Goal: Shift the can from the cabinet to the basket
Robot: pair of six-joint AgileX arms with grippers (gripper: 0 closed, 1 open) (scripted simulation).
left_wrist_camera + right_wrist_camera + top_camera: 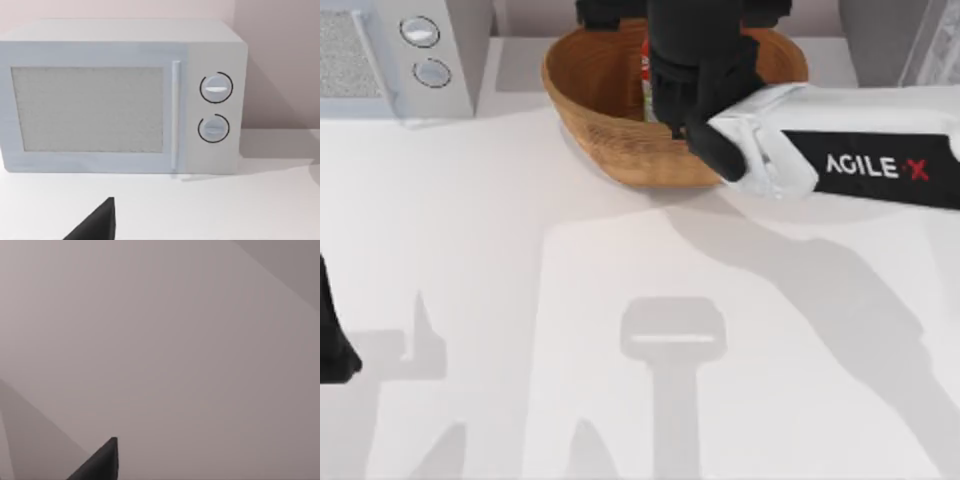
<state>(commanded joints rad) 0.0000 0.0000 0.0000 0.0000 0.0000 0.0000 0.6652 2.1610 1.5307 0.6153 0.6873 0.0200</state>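
Top view: right arm (840,160) reaches over basket (610,120), tool state can't tell, can (645,62) beneath.

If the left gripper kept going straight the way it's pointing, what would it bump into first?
Probably the microwave. The left wrist view looks straight at its door, with bare white table before it. How far off it is is hard to judge. The left gripper sits at the table's left edge.

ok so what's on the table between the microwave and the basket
Nothing: in the top view, a strip of bare white table separates the microwave from the basket, which stand apart.
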